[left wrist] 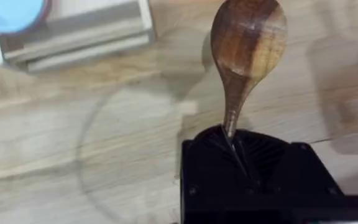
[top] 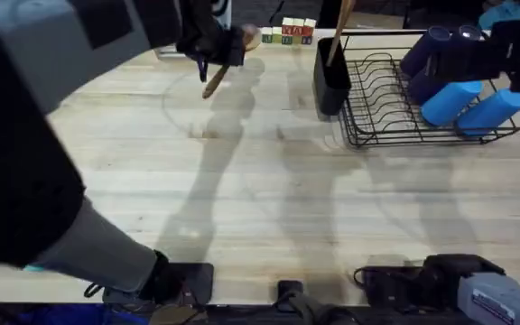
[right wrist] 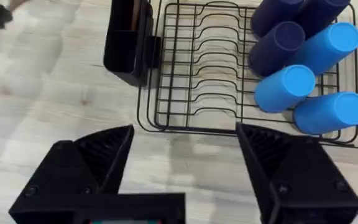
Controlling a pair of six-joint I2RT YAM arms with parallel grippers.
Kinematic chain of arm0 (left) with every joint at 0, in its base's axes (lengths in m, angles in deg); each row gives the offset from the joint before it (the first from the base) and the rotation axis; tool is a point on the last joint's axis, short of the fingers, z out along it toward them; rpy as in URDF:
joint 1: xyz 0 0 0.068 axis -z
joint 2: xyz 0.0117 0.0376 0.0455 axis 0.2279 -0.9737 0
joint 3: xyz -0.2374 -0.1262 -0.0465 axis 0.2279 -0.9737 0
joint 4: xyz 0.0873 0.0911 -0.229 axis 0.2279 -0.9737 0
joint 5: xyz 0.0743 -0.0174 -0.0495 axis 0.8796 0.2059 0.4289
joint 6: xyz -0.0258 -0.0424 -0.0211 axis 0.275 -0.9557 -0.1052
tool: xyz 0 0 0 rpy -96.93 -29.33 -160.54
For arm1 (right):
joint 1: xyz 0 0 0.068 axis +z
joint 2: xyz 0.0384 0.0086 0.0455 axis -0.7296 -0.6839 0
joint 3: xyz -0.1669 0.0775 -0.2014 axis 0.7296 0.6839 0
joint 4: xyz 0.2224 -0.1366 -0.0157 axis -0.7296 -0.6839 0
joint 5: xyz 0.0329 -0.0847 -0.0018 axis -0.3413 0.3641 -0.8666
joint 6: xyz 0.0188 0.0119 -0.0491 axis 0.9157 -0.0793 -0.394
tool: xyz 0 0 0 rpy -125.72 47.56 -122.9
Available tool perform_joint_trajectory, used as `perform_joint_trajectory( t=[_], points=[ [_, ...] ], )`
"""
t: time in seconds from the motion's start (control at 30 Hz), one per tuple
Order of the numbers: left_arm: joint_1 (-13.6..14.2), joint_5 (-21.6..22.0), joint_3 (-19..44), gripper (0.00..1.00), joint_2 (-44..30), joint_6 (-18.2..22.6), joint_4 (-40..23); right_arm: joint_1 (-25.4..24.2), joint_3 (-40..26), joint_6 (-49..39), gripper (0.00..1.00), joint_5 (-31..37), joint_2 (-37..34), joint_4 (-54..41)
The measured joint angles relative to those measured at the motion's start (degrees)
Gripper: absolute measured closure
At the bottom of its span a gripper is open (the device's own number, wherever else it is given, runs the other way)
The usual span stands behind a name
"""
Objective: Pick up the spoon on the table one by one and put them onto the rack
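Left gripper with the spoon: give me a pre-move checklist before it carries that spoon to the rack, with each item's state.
1. Left gripper shut on the dark spoon: ok.
2. Spoon lifted off the table: ok.
3. Rack caddy has space beside the spoon already standing in it: cannot tell.
4. Right gripper open, above the rack, apart from the caddy: ok.
5. Path across the table to the caddy free: ok.
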Motion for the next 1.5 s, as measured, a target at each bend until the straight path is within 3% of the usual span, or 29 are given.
perform_joint_trajectory(
  t=[0.2, 0.23, 0.3, 0.33, 0.6, 0.73, 0.9, 1.23, 1.33, 1.5],
  points=[
    [0.0, -7.43, 0.0, 0.957, 3.09, -0.86, 5.11, 0.0, 0.0, 0.0, 0.009, -0.01, 0.0, 0.0],
    [0.12, -12.51, -0.01, 0.958, 3.89, -2.95, 9.66, 0.0, 0.0, 0.0, 0.009, -0.01, 0.0, 0.0],
    [0.39, -15.7, 0.0, 0.958, 4.16, -4.48, 12.45, 0.0, 0.0, 0.0, 0.009, -0.01, 0.0, 0.02],
    [1.56, -19.91, 0.0, 0.958, 4.14, -6.29, 16.33, 0.0, 0.0, 0.0, 0.009, -0.01, 0.0, 0.0],
    [7.73, -24.32, -0.01, 0.957, 4.15, -7.84, 24.21, 0.0, 0.0, 0.0, 0.009, -0.01, 0.0, 0.0],
    [11.14, -24.18, 0.0, 0.957, 4.16, -9.39, 27.87, 0.0, 0.0, 0.0, 0.009, 0.0, 0.0, 0.0],
    [13.24, -22.34, 0.0, 0.957, 4.15, -10.59, 31.88, 0.0, 0.0, 0.0, 0.009, 0.0, 0.0, 0.0],
    [17.79, -17.68, -0.01, 0.957, 4.14, -10.81, 32.42, 0.0, 0.0, 0.0, 0.009, 0.0, 0.0, 0.0],
    [19.91, -14.25, -0.02, 0.957, 4.14, -10.81, 33.44, 0.0, 0.0, 0.0, 0.009, 0.0, 0.0, 0.0],
    [21.48, -13.0, 0.0, 0.957, 3.74, -10.81, 35.16, 0.0, 0.0, 0.0, 0.009, 0.01, 0.0, 0.0]
  ],
)
